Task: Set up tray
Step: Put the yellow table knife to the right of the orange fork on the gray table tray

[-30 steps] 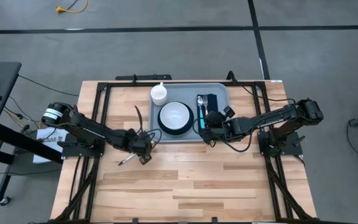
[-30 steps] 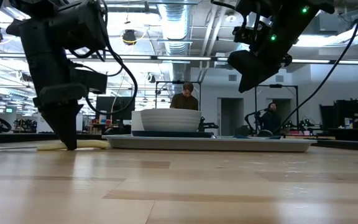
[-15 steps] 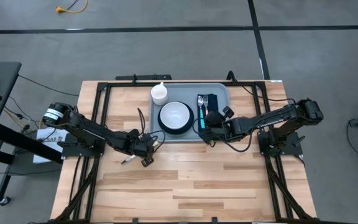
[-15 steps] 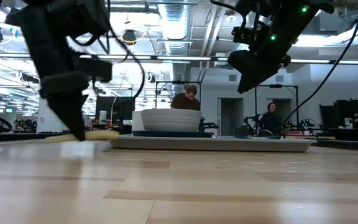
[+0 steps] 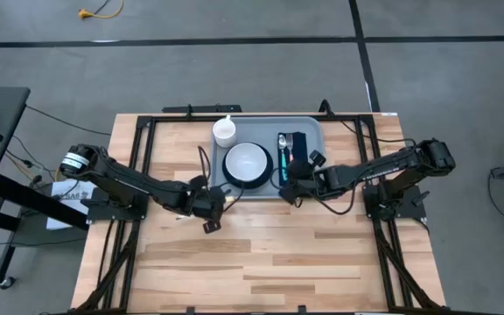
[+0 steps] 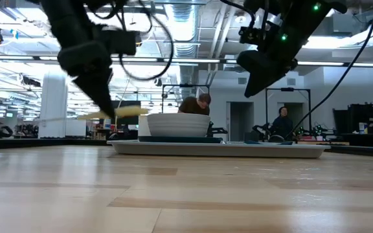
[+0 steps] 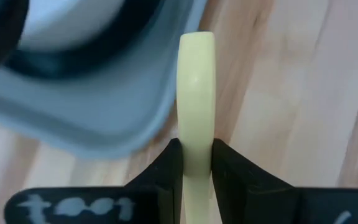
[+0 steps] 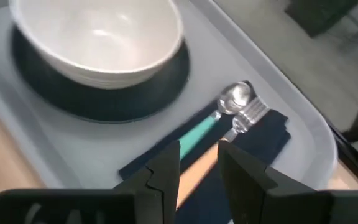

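Observation:
The light blue-grey tray (image 5: 312,125) lies at the table's far middle. It carries a dark teal plate (image 5: 232,179) with a white bowl (image 5: 247,162), a white cup (image 5: 224,131) and a navy napkin (image 5: 298,143) with a teal-handled spoon (image 8: 199,132) and an orange-handled fork (image 8: 247,115). My left gripper (image 5: 215,203) hovers beside the tray's near-left corner (image 7: 104,118), shut on a pale yellow utensil (image 6: 118,113). My right gripper (image 8: 199,155) hangs open above the napkin and touches nothing. My left gripper pinches the utensil's pale yellow handle (image 7: 196,134) between its two fingers (image 7: 166,168). The handle's rounded free end (image 7: 196,56) sticks out forward past the fingertips, toward the tray. The utensil is lifted clear of the table (image 6: 173,188) and sits about level.
Black frame rails (image 5: 147,149) run along the table's left, right and far edges. Bare wood (image 5: 269,254) fills the near half of the table. In the low view, people (image 6: 196,107) show in the room beyond.
My left gripper has risen from the table and moved right, toward the tray's near-left corner, still shut on the pale yellow utensil. The utensil, which lay at table height, is now lifted clear.

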